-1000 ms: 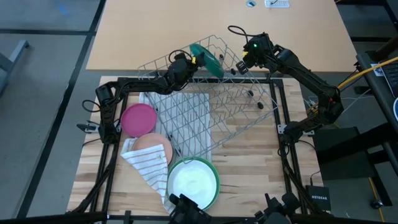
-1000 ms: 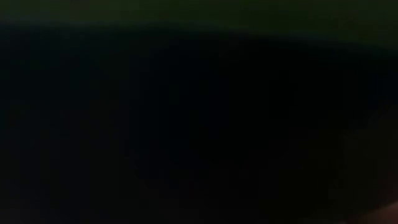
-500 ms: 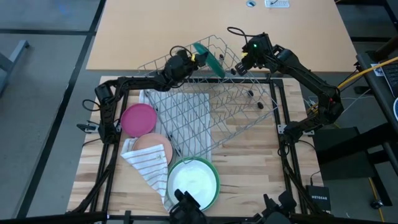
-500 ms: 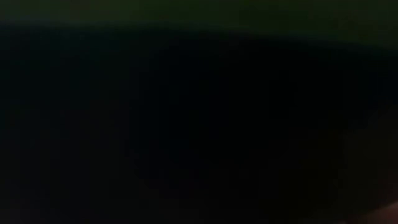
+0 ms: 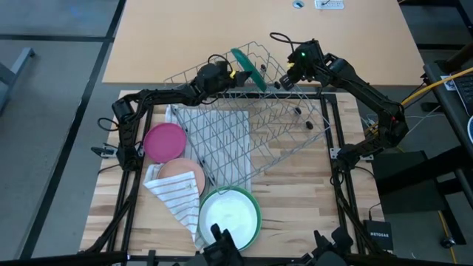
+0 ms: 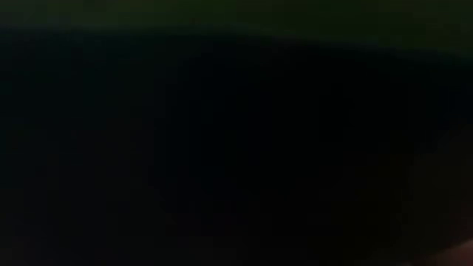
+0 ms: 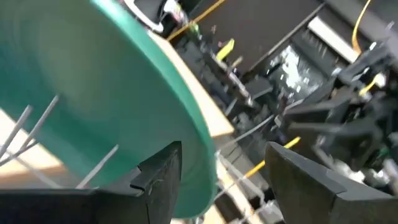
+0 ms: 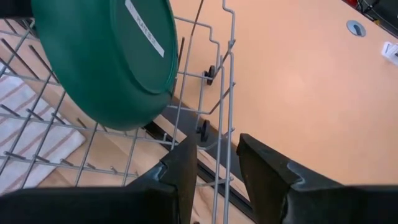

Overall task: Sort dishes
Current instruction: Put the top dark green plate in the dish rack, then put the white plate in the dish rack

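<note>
Dark green round plastic plate (image 5: 247, 68) standing on edge among the tines of the tilted wire rack (image 5: 251, 118), with both grippers beside it.

On the left of the table lie the magenta round plate (image 5: 164, 140) and the peach-pink plate (image 5: 181, 176) on the white striped cloth (image 5: 177, 198), and at the front centre the light green bowl with white inside (image 5: 230, 216). The left gripper (image 5: 230, 72) sits at the rack's far edge with its fingers (image 7: 163, 180) spread apart around the dark green plate's rim without clamping it; a second ago they were narrower, and the arm has since drawn back slightly to the left while the plate stands a little more upright. The right gripper (image 5: 287, 75) waits unchanged at the rack's far corner, its fingers (image 8: 186, 168) parted astride an upright rack wire, holding nothing.
</note>
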Tool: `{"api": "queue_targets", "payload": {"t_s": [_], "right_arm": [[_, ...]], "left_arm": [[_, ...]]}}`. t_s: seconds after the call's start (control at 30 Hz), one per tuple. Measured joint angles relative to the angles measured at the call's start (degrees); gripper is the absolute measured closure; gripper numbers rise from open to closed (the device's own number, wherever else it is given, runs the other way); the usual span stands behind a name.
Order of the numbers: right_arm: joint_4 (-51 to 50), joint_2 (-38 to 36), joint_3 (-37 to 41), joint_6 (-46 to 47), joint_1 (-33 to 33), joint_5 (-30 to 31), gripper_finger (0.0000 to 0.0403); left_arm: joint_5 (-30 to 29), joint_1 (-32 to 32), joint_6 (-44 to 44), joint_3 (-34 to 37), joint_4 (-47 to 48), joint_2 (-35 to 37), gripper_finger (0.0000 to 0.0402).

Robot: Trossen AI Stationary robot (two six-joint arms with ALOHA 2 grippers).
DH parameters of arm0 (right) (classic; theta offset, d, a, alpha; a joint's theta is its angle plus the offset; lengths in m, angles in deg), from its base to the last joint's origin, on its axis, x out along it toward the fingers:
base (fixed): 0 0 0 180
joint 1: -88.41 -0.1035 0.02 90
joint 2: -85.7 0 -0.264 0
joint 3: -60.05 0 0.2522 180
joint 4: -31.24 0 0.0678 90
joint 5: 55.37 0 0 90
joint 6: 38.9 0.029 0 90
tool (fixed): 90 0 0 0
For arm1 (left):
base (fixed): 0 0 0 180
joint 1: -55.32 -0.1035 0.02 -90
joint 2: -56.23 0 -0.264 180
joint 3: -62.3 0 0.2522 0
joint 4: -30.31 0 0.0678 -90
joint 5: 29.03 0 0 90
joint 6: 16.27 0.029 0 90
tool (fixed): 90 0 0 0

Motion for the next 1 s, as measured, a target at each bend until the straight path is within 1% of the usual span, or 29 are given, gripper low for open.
{"api": "queue_targets", "payload": {"t_s": [0.13,0.23,0.33,0.4,0.53,0.77,0.83,1.0], "right_arm": [[-0.9,0.0,0.0,-0.2,0.0,0.0,0.0281],[-1.0,0.0,0.0,-0.2,0.0,0.0,0.0281],[-1.1,0.0,0.0,-0.2,0.0,0.0,0.0281],[-1.1,0.0,0.0,-0.8,0.0,0.0,0.0281],[-2.0,0.0,0.0,-3.2,0.0,0.0,0.0281],[-4.4,0.0,0.0,-3.2,0.0,0.0,0.0281],[-5.1,0.0,0.0,-3.2,0.0,-0.1,0.0281],[-6.4,0.0,0.0,-3.2,0.0,-0.6,0.0281]], "left_arm": [[0.5,-0.3,2.8,0.0,4.0,0.0,0.0184],[0.8,-0.6,4.5,0.0,5.0,0.0,0.0183],[3.4,-0.6,6.2,0.0,5.7,0.0,0.0183],[6.9,-0.6,7.4,0.0,6.4,0.0,0.0183],[16.2,-0.6,8.5,0.0,8.6,0.0,0.0183],[32.6,-0.4,7.0,0.0,9.9,0.0,0.0183],[35.2,0.2,7.5,0.0,9.9,0.0,0.0183],[37.0,3.3,11.8,0.0,8.9,0.0,0.0183]]}}
